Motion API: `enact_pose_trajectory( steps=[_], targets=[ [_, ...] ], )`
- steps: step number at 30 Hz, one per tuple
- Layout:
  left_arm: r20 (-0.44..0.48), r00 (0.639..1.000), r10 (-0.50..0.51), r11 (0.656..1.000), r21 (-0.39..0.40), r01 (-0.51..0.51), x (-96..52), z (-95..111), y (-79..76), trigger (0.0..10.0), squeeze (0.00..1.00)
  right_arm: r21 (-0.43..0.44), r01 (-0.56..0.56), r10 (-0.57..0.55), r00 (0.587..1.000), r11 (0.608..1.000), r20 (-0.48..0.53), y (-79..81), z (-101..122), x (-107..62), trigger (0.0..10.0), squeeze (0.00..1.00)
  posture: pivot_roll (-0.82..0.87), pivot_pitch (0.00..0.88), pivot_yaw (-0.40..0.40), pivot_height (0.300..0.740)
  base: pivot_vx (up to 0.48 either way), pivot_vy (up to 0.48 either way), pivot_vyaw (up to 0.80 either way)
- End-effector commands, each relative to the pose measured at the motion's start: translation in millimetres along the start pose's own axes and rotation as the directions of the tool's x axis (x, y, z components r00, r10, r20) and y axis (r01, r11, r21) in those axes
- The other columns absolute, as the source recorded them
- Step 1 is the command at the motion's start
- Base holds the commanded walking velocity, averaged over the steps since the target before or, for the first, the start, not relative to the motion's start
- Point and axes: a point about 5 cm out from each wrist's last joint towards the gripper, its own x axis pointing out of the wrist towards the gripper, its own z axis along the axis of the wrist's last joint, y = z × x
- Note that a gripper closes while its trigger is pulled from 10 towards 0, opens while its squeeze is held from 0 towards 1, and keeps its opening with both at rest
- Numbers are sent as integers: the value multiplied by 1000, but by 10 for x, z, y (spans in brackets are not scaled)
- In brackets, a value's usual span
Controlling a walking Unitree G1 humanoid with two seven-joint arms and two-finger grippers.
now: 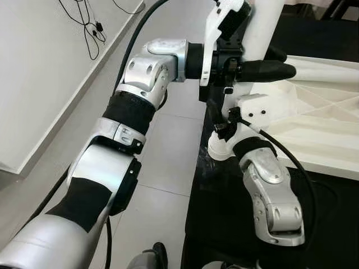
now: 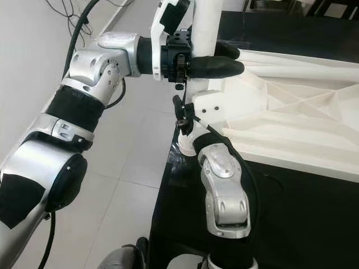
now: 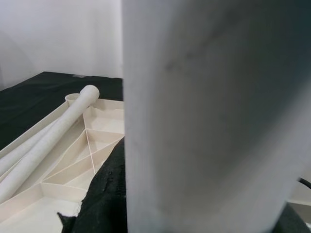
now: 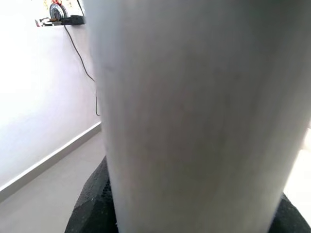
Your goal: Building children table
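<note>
A white tabletop [image 1: 320, 123] lies upside down, ribs up, on a black surface [image 1: 224, 224]. At its near-left corner socket [image 1: 259, 109] a white table leg [image 1: 263, 28] stands upright. My left gripper [image 1: 283, 63] is shut on the leg well above the socket, one black finger [image 2: 216, 67] crossing in front of it. My right gripper [image 2: 182, 117] holds the same leg lower down, beside the socket, its fingers mostly hidden behind the wrist. In both wrist views the leg [image 3: 209, 116] [image 4: 194, 111] is pressed between black pads.
Two more white legs [image 3: 48, 141] lie loose inside the upturned tabletop. The black surface's edge [image 1: 193, 185] runs beside grey floor tiles [image 1: 162, 157] on my left. A white wall with hanging cables [image 1: 90, 25] stands further left.
</note>
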Motion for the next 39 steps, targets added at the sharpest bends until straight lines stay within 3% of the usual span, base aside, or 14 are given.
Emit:
enact_pose_trajectory(
  steps=[1,6,7,8,9,15,16,17,19,29,30,35,36,39],
  targets=[
    [-20,1000,-22,999,-30,21,60,-74,-32,0,0,85,-118,127,986,989,-111,57,-227,41,10000,1000,-26,216,88,740,0,0,0],
    [-21,1000,-20,999,-25,20,68,-64,-27,0,0,10,-463,462,886,886,36,-172,66,296,10000,1000,-25,214,88,740,0,0,0],
    [-21,1000,-21,999,-25,21,69,-61,-28,0,0,-56,-550,551,834,834,20,-229,100,316,10000,624,-24,212,88,740,0,0,0],
    [-21,1000,-21,999,-25,21,69,-61,-28,0,0,-56,-550,551,834,834,20,-229,100,316,10000,624,-24,212,88,740,0,0,0],
    [-20,1000,-23,999,-24,22,70,-57,-29,0,0,-97,-618,619,785,780,-21,-294,102,341,10000,0,-23,212,87,740,0,0,0],
    [-21,999,-28,999,-21,28,71,-52,-37,0,0,-118,-698,696,715,707,-63,-427,139,487,10000,0,-18,215,89,740,0,0,0],
    [-20,999,-31,999,-20,31,73,-50,-39,0,0,-67,-719,718,694,691,-52,-436,129,573,7725,0,-17,218,95,740,0,0,0],
    [-20,999,-31,999,-20,31,73,-50,-39,0,0,-67,-719,718,694,691,-52,-436,129,573,7725,0,-17,218,95,740,0,0,0],
    [-20,999,-33,999,-19,33,80,-48,-42,0,0,-33,-744,743,668,667,-31,-445,118,639,0,0,-14,219,96,740,0,0,0],
    [-14,999,-32,999,-5,32,91,-41,-40,784,0,-1,-788,788,616,616,-18,-475,46,738,0,0,-6,222,98,740,0,0,0],
    [-13,1000,-14,1000,-12,14,87,-46,-27,10000,1000,-5,-787,787,617,617,-19,-477,37,743,0,0,-6,222,98,740,0,0,0],
    [-16,1000,8,1000,-20,-8,81,-56,-9,10000,1000,-14,-784,783,621,621,-26,-490,18,755,0,0,-9,223,97,740,0,0,0],
    [-21,999,35,999,-30,-35,61,-51,20,10000,0,-6,-708,706,705,707,-62,-542,-35,777,0,0,-19,225,83,740,0,0,0],
    [-24,998,52,998,-37,-53,47,-47,39,10000,0,-5,-644,641,762,765,-89,-585,-74,789,0,0,-20,225,79,740,0,0,0]
  ],
)
